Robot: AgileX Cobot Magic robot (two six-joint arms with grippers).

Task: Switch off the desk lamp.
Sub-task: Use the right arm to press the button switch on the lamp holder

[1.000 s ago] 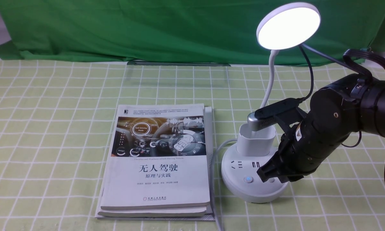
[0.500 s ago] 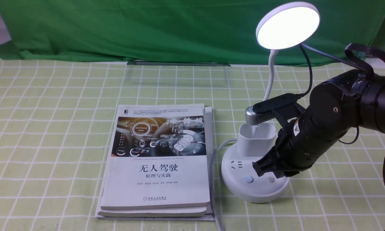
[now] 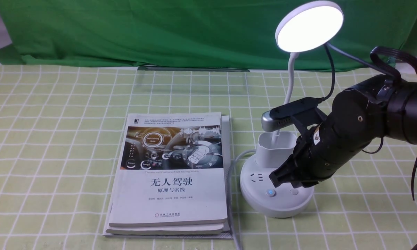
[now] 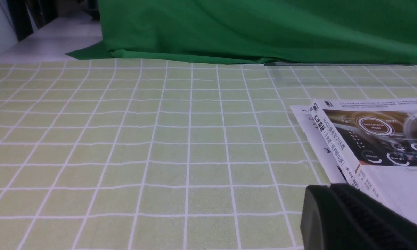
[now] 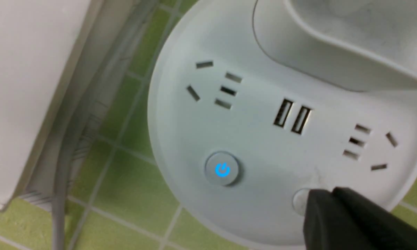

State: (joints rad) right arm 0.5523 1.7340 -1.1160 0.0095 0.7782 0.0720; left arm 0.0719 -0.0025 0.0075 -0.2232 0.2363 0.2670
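1. Container. The lamp (image 3: 309, 26) carries one small white cup (image 3: 269, 154) on the rear of its round base (image 3: 257, 203). The thin neck runs down into this cup. Whether it holds anything else cannot be told, because the right arm hides part of its mouth.

2. Lamp. It stands on the right half of the surface (image 3: 55, 139), and its disc head is lit. On the base's near edge sit a blue-lit button (image 3: 270, 193) and a plain button (image 3: 294, 191).

3. Right end effector (image 3: 276, 178). It is clenched, with nothing between its fingers. Its tip lies at the plain button's edge, just beside the lit one. Whether it is pressing down cannot be told.

4. Left end effector (image 4: 351, 218). It is high over the near left of the surface, well apart from the lamp. It is shut on nothing.

5. Edges and room. The books (image 3: 170, 173) lie stacked just left of the base. A grey cord (image 3: 231, 194) fills the narrow gap between them and runs off the near edge. The checked surface is open to the left of the books and behind them, up to the green backdrop (image 3: 160, 31). The right arm takes up the space on the right of the base.
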